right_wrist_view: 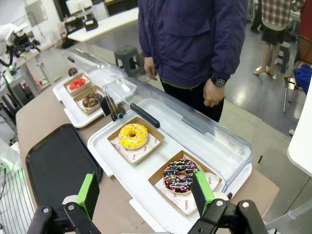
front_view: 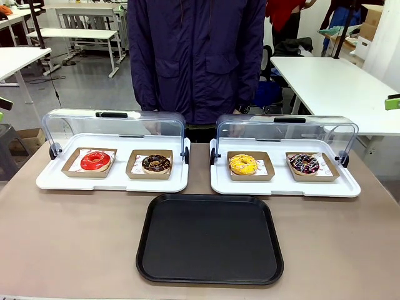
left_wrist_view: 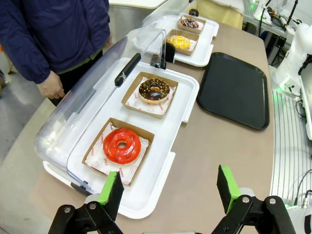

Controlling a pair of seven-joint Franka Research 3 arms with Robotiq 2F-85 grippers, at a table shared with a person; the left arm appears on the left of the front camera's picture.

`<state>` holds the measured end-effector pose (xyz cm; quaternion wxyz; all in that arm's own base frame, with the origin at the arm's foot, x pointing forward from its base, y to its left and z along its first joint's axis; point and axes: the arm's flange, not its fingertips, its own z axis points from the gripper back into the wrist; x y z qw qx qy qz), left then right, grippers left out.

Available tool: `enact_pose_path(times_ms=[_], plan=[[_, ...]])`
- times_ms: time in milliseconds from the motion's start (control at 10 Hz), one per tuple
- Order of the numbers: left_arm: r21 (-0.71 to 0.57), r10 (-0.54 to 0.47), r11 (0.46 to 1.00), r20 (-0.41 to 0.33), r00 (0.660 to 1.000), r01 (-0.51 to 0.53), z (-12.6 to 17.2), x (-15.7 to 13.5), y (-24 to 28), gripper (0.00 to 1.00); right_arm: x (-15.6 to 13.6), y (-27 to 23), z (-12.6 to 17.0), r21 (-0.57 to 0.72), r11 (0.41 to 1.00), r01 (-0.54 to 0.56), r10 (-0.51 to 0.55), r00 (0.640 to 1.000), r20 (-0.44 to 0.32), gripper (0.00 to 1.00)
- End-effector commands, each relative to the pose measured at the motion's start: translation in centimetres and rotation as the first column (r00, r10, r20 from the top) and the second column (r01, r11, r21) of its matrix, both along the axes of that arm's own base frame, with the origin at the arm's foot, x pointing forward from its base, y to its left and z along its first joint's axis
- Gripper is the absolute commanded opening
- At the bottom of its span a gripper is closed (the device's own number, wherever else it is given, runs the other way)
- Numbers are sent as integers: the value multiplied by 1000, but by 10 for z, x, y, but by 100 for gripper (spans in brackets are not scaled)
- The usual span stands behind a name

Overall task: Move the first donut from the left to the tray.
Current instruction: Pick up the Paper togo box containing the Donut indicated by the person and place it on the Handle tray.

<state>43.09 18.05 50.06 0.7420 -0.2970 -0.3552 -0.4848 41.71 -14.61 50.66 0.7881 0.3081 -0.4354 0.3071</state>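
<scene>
- I am looking along the left gripper [left_wrist_view: 169, 183]: its fingers [left_wrist_view: 111, 190] are standing wide apart with nothing between them, only white tray rim and bare tabletop.
- The first donut [left_wrist_view: 122, 145] is sitting just beyond the tip of the left-hand finger, not in the gap, and nothing is touching it.
- It is resting in its brown holder [left_wrist_view: 97, 152] on the white tray [left_wrist_view: 163, 175], next to the chocolate donut [left_wrist_view: 154, 91], which is lying farther ahead of the fingers.
- The clear lid [left_wrist_view: 73, 117] is standing open on the far side of that finger.
- The black tray [left_wrist_view: 234, 90] is lying ahead of the right-hand finger, well apart from it.
- The right gripper [right_wrist_view: 145, 187] is also holding its fingers apart, gripping nothing; the red donut [right_wrist_view: 77, 84] is showing far beyond its left-hand finger.
</scene>
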Motion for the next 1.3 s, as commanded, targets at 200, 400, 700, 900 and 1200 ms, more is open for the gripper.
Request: enact_pose_path(times_ms=[200,400,700,900,1200], plan=[[-9,-5,1000,7,1000,5,0,-1,-1,100,2,1,1,16,1000,-2,2,1000,21,100],[-9,-5,1000,7,1000,5,0,-1,-1,100,2,1,1,16,1000,-2,2,1000,21,100],[-9,-5,1000,7,1000,5,0,-1,-1,100,2,1,1,16,1000,-2,2,1000,21,100],[-9,-5,1000,7,1000,5,0,-1,-1,100,2,1,1,16,1000,-2,2,1000,21,100],[-9,-5,1000,7,1000,5,0,-1,-1,100,2,1,1,16,1000,-2,2,1000,21,100]])
